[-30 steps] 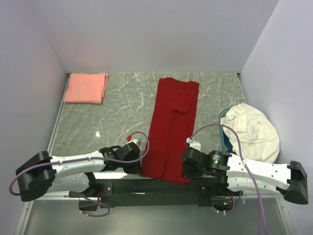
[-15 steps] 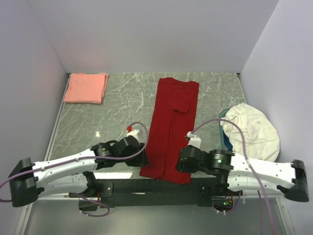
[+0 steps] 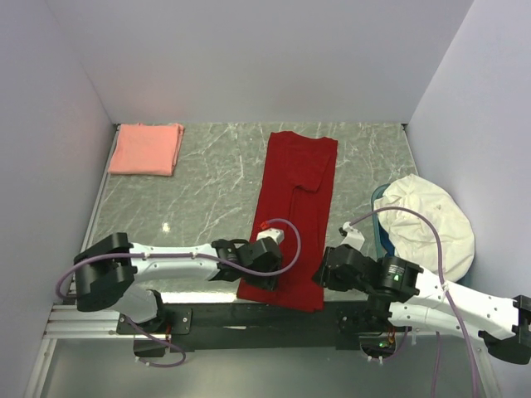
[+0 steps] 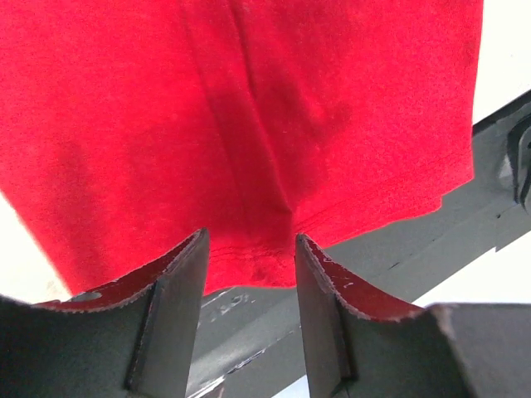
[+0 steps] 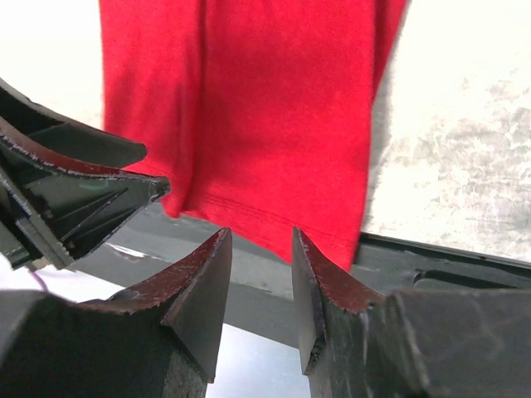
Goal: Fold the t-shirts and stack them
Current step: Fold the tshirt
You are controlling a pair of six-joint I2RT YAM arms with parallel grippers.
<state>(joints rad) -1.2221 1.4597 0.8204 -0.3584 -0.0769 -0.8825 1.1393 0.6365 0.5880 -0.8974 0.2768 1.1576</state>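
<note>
The deep red t-shirt [image 3: 294, 207] lies folded lengthwise as a long strip down the middle of the marble table, its near hem hanging over the black rail. The salmon-pink t-shirt [image 3: 148, 149] rests folded at the back left corner. My left gripper [image 3: 270, 274] hovers over the red shirt's near hem, open; in the left wrist view the red shirt's [image 4: 249, 108] hem sits just beyond the left gripper's [image 4: 249, 240] tips. At the hem's right corner, my right gripper [image 3: 322, 272] is open, and the right wrist view shows the right gripper [image 5: 259, 236] facing red cloth [image 5: 265, 108], nothing held.
A white cloth bundle [image 3: 427, 220] fills a blue basket at the right edge. A black rail [image 3: 249, 319] runs along the near table edge under the hem. The left gripper's fingers [image 5: 75, 141] show at the left of the right wrist view. Walls enclose the table.
My left gripper has opened and swung right from the shirt's left edge to over its near hem. The right gripper has risen slightly at the hem corner.
</note>
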